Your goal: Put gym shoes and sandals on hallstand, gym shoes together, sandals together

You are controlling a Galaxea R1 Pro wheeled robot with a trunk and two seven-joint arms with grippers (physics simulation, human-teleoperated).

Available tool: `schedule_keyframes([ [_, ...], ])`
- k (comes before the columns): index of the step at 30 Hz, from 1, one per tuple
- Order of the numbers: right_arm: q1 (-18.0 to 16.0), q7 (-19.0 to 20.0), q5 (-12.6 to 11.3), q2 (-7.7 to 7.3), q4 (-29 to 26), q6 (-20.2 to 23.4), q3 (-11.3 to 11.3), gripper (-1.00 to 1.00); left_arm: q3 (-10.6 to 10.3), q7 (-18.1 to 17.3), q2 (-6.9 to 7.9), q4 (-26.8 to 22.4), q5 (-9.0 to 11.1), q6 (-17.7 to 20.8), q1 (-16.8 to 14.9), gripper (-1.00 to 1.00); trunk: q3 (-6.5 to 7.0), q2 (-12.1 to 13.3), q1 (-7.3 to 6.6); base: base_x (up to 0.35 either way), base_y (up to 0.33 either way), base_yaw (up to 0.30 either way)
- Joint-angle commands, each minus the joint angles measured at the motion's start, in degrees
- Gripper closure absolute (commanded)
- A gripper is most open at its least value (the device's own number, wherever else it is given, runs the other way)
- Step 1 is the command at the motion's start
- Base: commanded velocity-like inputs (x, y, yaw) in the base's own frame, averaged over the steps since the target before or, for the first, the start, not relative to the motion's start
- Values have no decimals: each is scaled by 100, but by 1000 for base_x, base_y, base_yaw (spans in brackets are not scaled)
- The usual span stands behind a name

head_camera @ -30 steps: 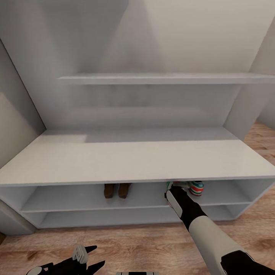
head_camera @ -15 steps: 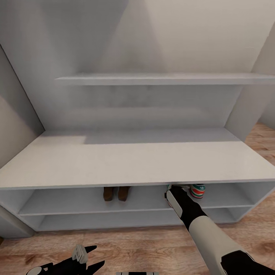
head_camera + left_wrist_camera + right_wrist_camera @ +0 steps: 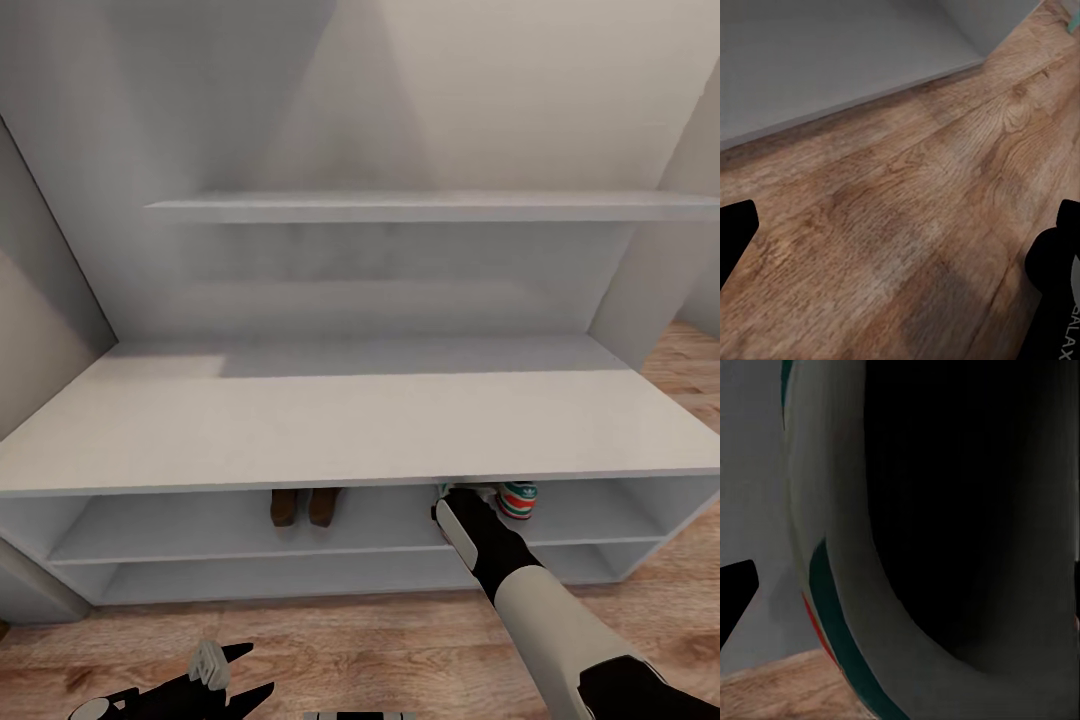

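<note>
the gym shoe [image 3: 847, 607] at your right gripper [image 3: 458, 492] sits in the upper slot of the hallstand [image 3: 330, 425], towards its right end, just beside the second gym shoe [image 3: 517, 498] whose green-and-orange sole peeks out under the bench top. in the right wrist view the shoe's dark opening and cream collar are pressed right up to the camera, so you can't tell whether the fingers are pinching it or spread apart from it.

the risk from here: if you pull the arm back while the fingers are hooked in the collar, you drag the shoe off the shelf edge and onto the corridor floor [image 3: 330, 640]. a sideways wrist sweep could also knock the neighbouring shoe, and lifting the wrist would strike the underside of the bench top. judge the release before backing out.

the count: two gym shoes, side by side on the right of the upper slot; two sandals [image 3: 303, 505], dark brown, touching or nearly so, in the same slot near its middle. no shoe shows on the floor.

your left gripper [image 3: 225, 672] hangs low over bare planks, fingers [image 3: 1050, 262] spread, holding nothing.
</note>
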Motion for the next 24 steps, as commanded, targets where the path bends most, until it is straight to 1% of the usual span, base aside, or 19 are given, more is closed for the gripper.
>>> schedule_keyframes([
  [1, -4, -55, -60, -5, -6, 15, 29, -100, 24, -17, -4, -1, -48, -59, -3, -100, -5, -2, -1, 0, 0, 0],
  [12, -4, -55, -60, -6, -6, 15, 27, -100, 24, -16, -4, 1, -49, -58, -3, -100, -5, -2, -1, -21, 0, 0],
  [17, -4, -55, -60, -7, -5, 15, 27, -100, 24, -16, -4, 2, -49, -57, -3, -100, -5, -2, -1, -236, 0, 0],
  [24, -4, -55, -60, -12, -2, 15, 33, -100, 24, -16, -4, 2, -49, -57, -3, -100, -5, -2, -1, -313, 0, 0],
])
